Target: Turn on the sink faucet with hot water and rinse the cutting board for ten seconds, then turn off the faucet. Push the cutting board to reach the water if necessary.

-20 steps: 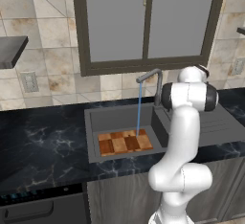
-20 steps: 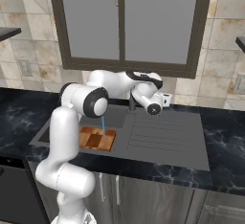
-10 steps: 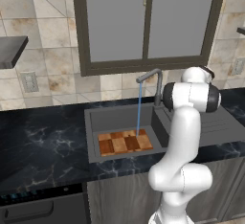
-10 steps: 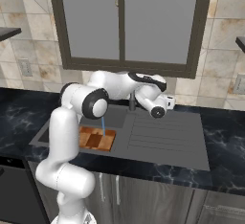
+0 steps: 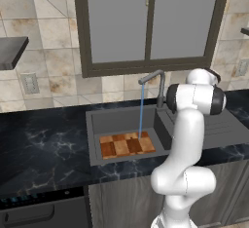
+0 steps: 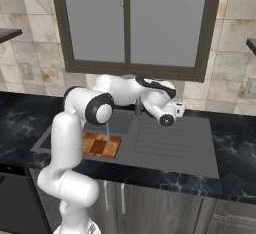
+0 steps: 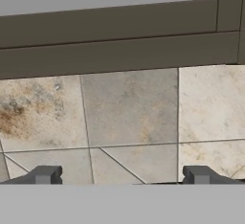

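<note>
Gripper (image 7: 122, 176): spread wide, nothing between the fingertips, aimed at the tiled back wall (image 7: 129, 108) below the window frame (image 7: 119, 41). In the right base view, hovering over the drainboard (image 6: 170, 145), to the right of the faucet (image 6: 137, 107) and near its base.

Faucet: to the gripper's left and slightly behind the line it points along, so the handle is off to one side rather than ahead. Probably a sideways swing back toward the stem needed for the shut-off, once the rinse has run its time. Handle itself too small to make out in any view. Slim grey upright stem at the back rim of the sink (image 5: 97, 124), spout (image 5: 150, 76) angled out over the basin.

Water (image 5: 141, 110): thin pale-blue vertical stream falling from the spout tip, so tap judged on.

Board (image 5: 127, 144): flat on the basin floor, forward of the faucet and below the spout, long axis running left to right along the sink. Stream landing on its right part, so no push judged necessary. Checkered tan and reddish-brown blocks, taking up roughly the front middle of the basin. Well apart from the gripper, lower and to its left.
</note>
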Robot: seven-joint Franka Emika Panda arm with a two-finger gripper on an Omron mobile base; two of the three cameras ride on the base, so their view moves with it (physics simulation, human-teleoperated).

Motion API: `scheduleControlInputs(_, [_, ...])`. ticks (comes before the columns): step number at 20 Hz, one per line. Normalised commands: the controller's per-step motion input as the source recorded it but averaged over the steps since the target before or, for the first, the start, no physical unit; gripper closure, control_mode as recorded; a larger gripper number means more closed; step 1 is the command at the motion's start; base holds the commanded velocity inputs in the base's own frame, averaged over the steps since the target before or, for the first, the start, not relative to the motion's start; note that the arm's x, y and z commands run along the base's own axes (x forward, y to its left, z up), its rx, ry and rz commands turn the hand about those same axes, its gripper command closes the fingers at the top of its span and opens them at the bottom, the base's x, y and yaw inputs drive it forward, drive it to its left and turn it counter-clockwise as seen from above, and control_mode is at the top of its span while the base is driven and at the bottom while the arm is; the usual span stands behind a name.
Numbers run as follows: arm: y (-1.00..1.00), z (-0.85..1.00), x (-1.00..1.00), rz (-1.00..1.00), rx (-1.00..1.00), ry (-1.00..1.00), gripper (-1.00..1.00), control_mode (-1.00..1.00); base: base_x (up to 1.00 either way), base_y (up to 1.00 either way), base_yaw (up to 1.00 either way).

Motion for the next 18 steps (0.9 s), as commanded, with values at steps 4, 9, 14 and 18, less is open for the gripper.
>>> scheduleControlInputs(4, [0.00, -0.15, -0.03, 0.00, 0.00, 0.00, -1.00, -1.00, 0.00, 0.00, 0.00])
scheduleControlInputs(9, [0.00, -0.14, 0.00, 0.00, 0.00, 0.00, -1.00, -1.00, 0.00, 0.00, 0.00])
scheduleControlInputs(14, [0.00, -0.15, 0.00, 0.00, 0.00, 0.00, -1.00, -1.00, 0.00, 0.00, 0.00])
scheduleControlInputs(18, [0.00, -0.14, 0.00, 0.00, 0.00, 0.00, -1.00, -1.00, 0.00, 0.00, 0.00])
